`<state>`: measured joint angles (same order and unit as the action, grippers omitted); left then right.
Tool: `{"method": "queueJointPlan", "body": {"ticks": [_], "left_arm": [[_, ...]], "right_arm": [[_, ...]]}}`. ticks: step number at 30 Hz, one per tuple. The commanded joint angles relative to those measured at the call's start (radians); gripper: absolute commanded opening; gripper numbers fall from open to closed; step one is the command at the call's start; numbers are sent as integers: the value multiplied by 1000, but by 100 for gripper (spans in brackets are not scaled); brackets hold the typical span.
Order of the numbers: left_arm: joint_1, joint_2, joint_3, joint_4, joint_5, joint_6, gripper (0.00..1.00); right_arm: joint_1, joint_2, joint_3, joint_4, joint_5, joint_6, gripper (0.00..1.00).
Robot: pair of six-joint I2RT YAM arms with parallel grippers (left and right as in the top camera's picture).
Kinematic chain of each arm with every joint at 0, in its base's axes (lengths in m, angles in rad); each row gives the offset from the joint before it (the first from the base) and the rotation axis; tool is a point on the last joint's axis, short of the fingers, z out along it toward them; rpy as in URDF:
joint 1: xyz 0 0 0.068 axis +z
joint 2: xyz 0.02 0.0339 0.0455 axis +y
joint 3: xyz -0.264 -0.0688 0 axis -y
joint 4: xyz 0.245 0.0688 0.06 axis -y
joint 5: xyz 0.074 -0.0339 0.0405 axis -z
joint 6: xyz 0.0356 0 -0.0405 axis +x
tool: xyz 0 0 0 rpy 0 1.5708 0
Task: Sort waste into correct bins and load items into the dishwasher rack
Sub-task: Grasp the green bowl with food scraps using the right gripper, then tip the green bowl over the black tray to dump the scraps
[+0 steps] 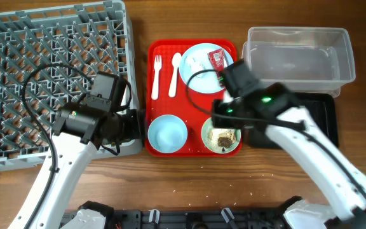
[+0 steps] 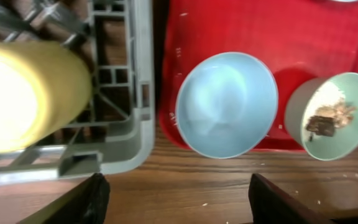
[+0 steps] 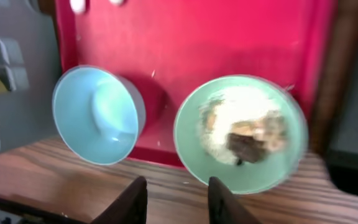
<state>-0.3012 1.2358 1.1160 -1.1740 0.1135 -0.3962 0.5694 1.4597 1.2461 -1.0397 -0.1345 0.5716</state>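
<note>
Two bowls overhead, near edge of red plastic tray [image 1: 162, 108]: empty pale blue bowl [image 1: 167, 133] left, pale green rice-scrap bowl [image 1: 222, 138] right. Left wrist: left end effector [image 2: 179, 186] wide open, empty. Right wrist: right end effector [image 3: 177, 183] parted, empty, above scrap bowl; probably rigid, light, slick, so pinch rim.

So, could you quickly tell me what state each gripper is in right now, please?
Left gripper: open, holding nothing.
Right gripper: open, holding nothing.
</note>
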Motion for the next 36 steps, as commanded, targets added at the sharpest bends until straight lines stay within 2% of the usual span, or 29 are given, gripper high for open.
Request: {"method": "queueJointPlan", "body": {"ticks": [1,3,5,6,8,11,13,16,18,19,21,24,27,29,32,36], "left_arm": [[24,-39,11,-11,-55,-159,72],[62,-97,11,-11,-47,-193,73],[159,-256,13,8,27,-192,92],[211,-369,16,8,32,-191,100],[246,-496,16,8,31,-188,100],[248,-577,16,8,23,-187,100],[248,-573,16,6,24,-187,100],[248,-523,16,-23,24,-179,100],[248,-447,16,-81,24,-158,100],[248,-410,16,-96,24,-157,100],[248,-299,16,-117,24,-158,100],[248,-231,16,-118,24,-158,100],[248,-140,16,-118,24,-158,100],[248,-96,16,-118,24,-158,100],[248,-59,16,-118,24,-158,100],[248,-45,16,-117,24,-158,100]], "right_arm": [[91,132,-71,69,-3,76,33],[113,208,-71,102,34,91,34],[112,316,-71,140,34,91,30],[112,372,-71,164,32,95,12],[112,412,-71,172,32,122,5],[112,410,-70,173,34,124,6],[112,413,-77,179,45,124,14],[112,415,-114,211,44,126,17],[112,414,-127,227,45,135,11],[111,414,-122,229,39,135,4],[93,351,-98,187,26,118,4],[25,199,-98,158,-29,84,4],[-176,-16,-98,122,-231,-52,4],[-335,-84,-98,64,-321,-183,4],[-490,-76,-134,53,-490,-380,4],[-777,-14,-261,86,-987,-740,4]]}}
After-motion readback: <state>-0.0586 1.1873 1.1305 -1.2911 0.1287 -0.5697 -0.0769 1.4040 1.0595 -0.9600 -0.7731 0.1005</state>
